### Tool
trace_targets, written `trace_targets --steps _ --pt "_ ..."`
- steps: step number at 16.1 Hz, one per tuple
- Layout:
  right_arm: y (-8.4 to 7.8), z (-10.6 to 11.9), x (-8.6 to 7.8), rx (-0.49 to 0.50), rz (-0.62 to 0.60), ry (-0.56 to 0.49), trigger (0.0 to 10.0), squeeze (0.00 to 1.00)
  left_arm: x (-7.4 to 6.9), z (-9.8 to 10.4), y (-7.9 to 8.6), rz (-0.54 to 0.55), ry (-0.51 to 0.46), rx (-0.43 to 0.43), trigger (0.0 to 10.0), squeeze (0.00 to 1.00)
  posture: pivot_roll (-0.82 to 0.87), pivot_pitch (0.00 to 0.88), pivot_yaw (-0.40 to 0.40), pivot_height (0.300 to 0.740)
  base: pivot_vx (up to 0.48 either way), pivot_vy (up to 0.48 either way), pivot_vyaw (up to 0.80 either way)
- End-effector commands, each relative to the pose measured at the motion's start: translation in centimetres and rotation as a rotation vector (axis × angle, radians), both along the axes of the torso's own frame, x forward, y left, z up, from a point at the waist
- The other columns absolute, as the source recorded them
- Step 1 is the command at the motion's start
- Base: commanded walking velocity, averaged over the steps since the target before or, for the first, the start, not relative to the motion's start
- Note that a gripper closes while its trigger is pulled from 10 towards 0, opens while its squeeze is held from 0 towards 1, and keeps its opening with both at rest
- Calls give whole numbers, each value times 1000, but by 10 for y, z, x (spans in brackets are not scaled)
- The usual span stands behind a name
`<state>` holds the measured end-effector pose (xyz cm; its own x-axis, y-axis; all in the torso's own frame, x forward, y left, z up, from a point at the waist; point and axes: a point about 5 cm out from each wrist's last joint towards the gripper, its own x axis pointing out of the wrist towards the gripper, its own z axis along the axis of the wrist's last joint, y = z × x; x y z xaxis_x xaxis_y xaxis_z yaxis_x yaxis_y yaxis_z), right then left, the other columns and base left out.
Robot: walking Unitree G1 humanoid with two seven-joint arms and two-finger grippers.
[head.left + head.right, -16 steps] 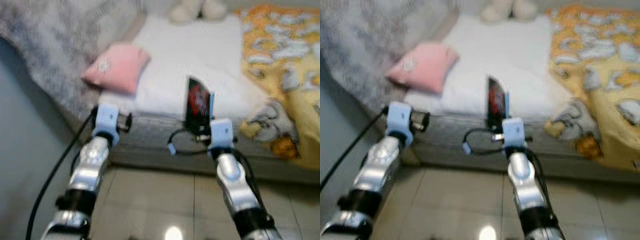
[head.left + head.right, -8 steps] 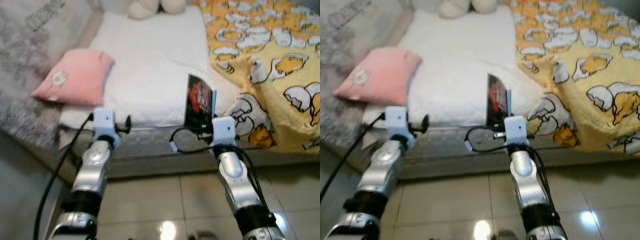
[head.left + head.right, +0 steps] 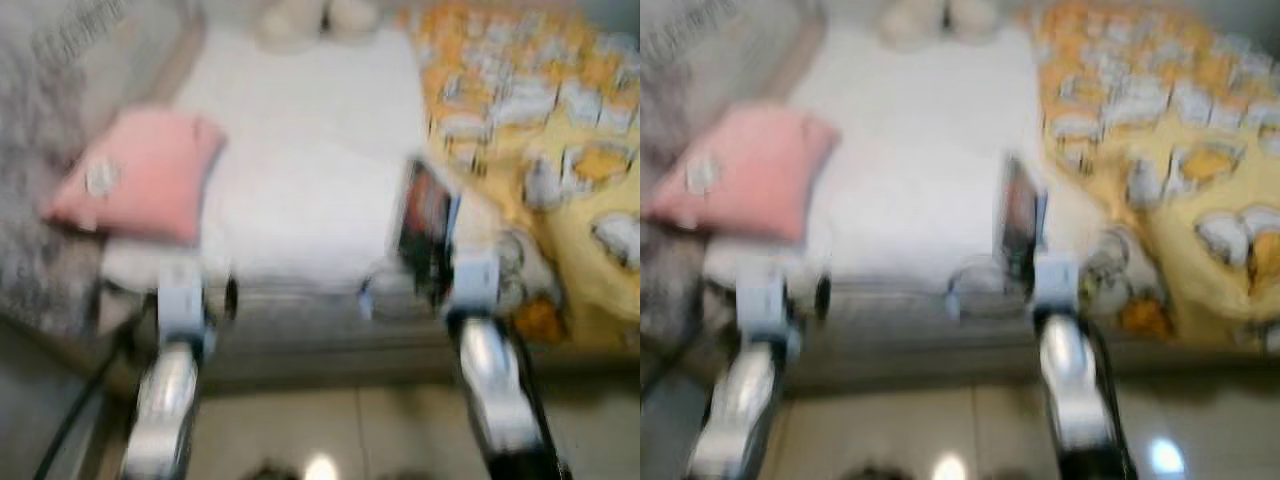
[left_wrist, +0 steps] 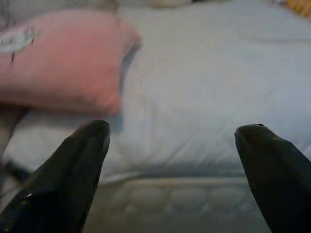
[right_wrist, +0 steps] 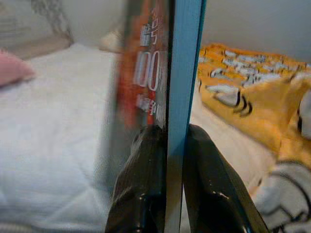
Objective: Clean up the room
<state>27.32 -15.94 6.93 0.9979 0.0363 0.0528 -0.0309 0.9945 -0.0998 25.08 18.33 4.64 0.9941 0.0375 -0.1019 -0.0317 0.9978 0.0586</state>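
While the head views are blurred, the bed [image 3: 310, 170] with its white sheet takes most of the scene, and a yellow patterned blanket [image 3: 560, 150] covers its right side. On the left part of the bed lies a pink pillow [image 3: 135, 185]. Near the front edge of the bed, the right gripper [image 5: 167, 141] is clenched on a thin book [image 5: 163, 73] with a blue spine, held upright. Left of it, the left gripper [image 4: 172, 133] hangs with its fingers spread wide, grasping nothing.
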Motion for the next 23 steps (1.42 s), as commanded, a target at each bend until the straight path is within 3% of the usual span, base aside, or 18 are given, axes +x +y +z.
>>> trace_targets --steps 1,5,8,13,15,23 --pt "-10 2 -4 0 -24 -24 0 0 5 7 -10 -31 -42 1 10000 0 -135 0 35 723 0 480 0" --pt "0 7 5 13 6 -25 0 0 29 19 3 73 -65 9 10000 0 -133 0 39 723 0 480 0" --pt "4 14 12 2 28 -53 0 0 50 28 -9 -74 -33 68 10000 0 -127 0 45 723 313 151 0" --pt "5 11 11 5 25 -43 0 0 54 34 -15 -97 -55 108 10000 0 -129 0 53 723 96 0 0" --pt "5 9 10 1 23 -35 0 0 54 34 -23 -130 -51 107 10000 0 -132 0 55 723 480 0 0" --pt "-1 10 12 -6 11 -37 0 0 54 37 -28 -132 -73 74 10000 0 -136 0 53 723 480 0 0"
